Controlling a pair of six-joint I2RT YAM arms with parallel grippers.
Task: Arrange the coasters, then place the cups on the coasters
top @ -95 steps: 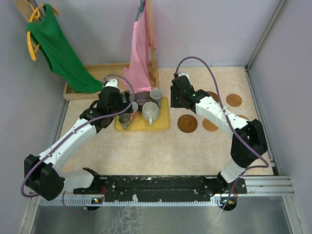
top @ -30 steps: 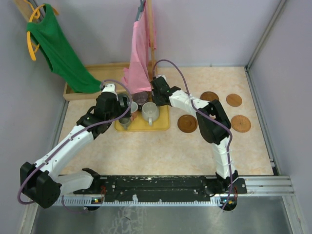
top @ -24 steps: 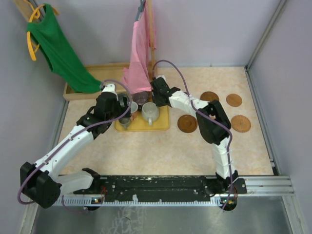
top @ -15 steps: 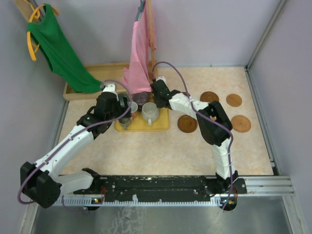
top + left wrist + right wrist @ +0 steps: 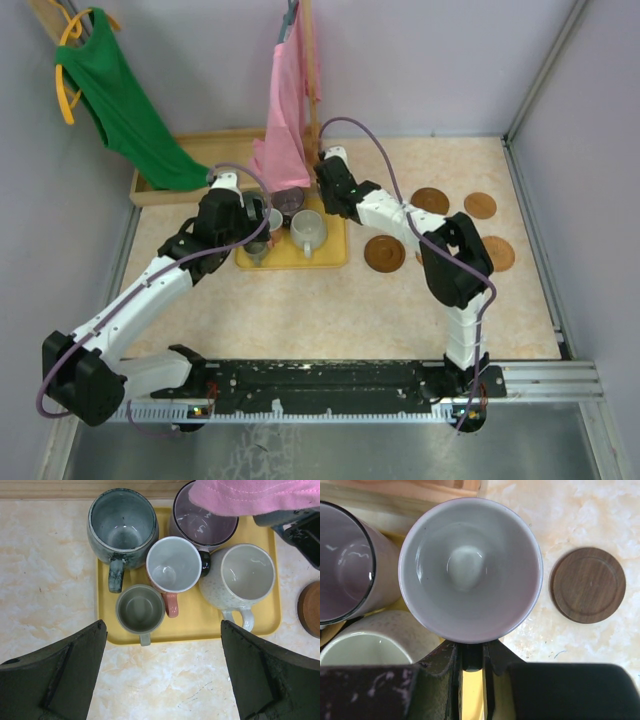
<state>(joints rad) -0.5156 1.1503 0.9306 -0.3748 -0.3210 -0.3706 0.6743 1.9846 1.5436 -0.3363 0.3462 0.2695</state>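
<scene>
Swinging off the tray (image 5: 200, 625), the right gripper (image 5: 470, 667) pinches the pale cup (image 5: 470, 570) by its handle just beyond its near-closed fingers (image 5: 442, 680), a coaster (image 5: 588, 585) waiting to their right; left gripper (image 5: 162, 645) wide, empty

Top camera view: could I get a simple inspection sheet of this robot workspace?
Surface: beige marbled tabletop, no spills seen.
Job's things: five cups on the yellow tray; a sixth, pale grey cup, held; at least four coasters, all bare.
Clutter: green garment, pink cloth, shallow wooden box.
Grippers: left gripper open over the tray; right gripper shut on the pale grey cup.
Cables: purple cables loop off both arms, nothing snagged.
Surroundings: plain walls, metal rail in front.
</scene>
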